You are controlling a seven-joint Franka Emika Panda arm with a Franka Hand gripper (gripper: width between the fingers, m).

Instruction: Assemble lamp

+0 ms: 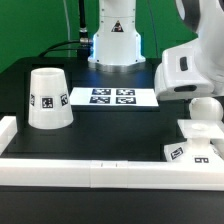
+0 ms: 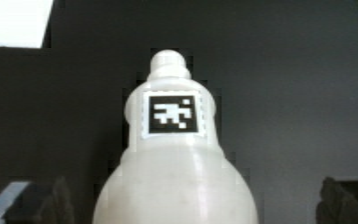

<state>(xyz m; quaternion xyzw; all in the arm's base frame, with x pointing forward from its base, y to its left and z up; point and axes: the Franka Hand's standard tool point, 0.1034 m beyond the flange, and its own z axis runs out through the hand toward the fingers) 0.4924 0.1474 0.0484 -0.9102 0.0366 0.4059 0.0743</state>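
At the exterior view's left, the white tapered cup-like plastic shade (image 1: 50, 98) stands mouth-down on the black table (image 1: 120, 128), free and well apart from the rest. In the middle, farther back, lies the flat white marker board (image 1: 110, 97). At the exterior view's right, the white rounded plastic bulb lies on the table behind the flat square white base (image 1: 195, 147). The wrist view shows the tool (image 2: 185, 198) with its dark fingers (image 2: 30, 200) spread wide on either side of the bulb (image 2: 176, 140), with a clear gap on each side and nothing clamped. The bulb looks like light, stiff, hollow plastic. Its smooth curved skin would likely slip under a pinch on the swelling part. The better hold is probably across the straighter body below the tag, squarely and low. It is not fragile, but it could easily tip or twist if caught off-centre.
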